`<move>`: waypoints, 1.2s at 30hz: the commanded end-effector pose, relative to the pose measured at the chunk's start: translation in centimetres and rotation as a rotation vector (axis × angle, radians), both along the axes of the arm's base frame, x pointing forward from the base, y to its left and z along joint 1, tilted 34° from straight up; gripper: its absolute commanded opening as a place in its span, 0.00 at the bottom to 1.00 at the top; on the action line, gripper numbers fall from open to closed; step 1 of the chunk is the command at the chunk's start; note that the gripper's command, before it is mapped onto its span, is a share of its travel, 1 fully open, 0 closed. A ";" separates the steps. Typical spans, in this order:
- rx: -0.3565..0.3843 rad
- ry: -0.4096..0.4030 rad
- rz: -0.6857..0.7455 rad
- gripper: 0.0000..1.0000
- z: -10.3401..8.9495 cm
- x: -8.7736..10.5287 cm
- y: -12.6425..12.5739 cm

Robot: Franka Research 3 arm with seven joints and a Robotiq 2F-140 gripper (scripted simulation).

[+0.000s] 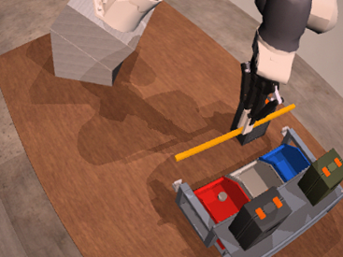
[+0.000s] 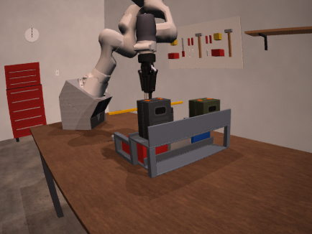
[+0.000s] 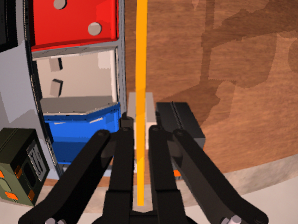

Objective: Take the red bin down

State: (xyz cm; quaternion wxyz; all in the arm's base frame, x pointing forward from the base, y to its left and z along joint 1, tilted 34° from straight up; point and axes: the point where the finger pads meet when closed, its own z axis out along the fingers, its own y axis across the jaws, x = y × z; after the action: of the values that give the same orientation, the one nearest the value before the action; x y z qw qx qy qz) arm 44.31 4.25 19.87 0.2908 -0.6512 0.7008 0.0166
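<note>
The red bin (image 1: pixel 211 204) (image 2: pixel 142 153) (image 3: pixel 75 22) sits in the shelf (image 1: pixel 298 209) (image 2: pixel 190 125) at the end nearest the left bracket, open front out. Round grey parts show inside it; two are visible in the wrist view. The beige bin (image 1: pixel 254 176) (image 3: pixel 84 75) and the blue bin (image 1: pixel 288 162) (image 3: pixel 80 135) sit beside it in a row. My gripper (image 1: pixel 249 121) (image 2: pixel 148 95) (image 3: pixel 140 103) is shut on a pale block at the yellow bar's middle. The bar hangs level above the table, in front of the bins and clear of the shelf.
A dark case (image 1: pixel 255 227) (image 2: pixel 154 122) and an olive case (image 1: pixel 320 180) (image 2: pixel 203 105) (image 3: pixel 22 150) stand on the shelf's top, behind the bins. Another dark case (image 1: pixel 258 129) (image 3: pixel 177 122) stands below my gripper. Pale hooks (image 1: pixel 177 185) (image 1: pixel 286 131) stick out at the shelf's front ends.
</note>
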 end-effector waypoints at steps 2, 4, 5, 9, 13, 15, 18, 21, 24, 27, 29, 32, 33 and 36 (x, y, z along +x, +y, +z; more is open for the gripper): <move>-0.005 -0.015 0.007 0.00 -0.9 -2.0 -0.2; -0.005 -0.015 0.007 0.00 -0.9 -2.0 -0.2; -0.005 -0.015 0.007 0.00 -0.9 -2.0 -0.2; -0.005 -0.015 0.007 0.00 -0.9 -2.0 -0.2; -0.005 -0.015 0.007 0.00 -0.9 -2.0 -0.2; -0.002 -0.008 0.003 0.00 -1.8 -3.6 -0.1; -0.005 -0.015 0.007 0.00 -2.9 -5.7 -0.2; -0.005 -0.015 0.007 0.00 -2.9 -5.7 -0.2; -0.005 -0.015 0.007 0.00 -2.9 -5.7 -0.2; -0.005 -0.015 0.007 0.00 -2.9 -5.7 -0.2; -0.005 -0.015 0.007 0.00 -2.9 -5.7 -0.2; -0.002 -0.009 0.003 0.00 -3.7 -7.3 -0.2; -0.003 -0.011 0.005 0.00 -4.1 -8.0 -0.2; -0.005 -0.015 0.007 0.00 -4.8 -9.4 -0.3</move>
State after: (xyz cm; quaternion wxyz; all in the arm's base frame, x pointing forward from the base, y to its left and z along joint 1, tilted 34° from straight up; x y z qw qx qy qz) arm 36.42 3.55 15.39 0.2824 -0.6490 0.7060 0.0223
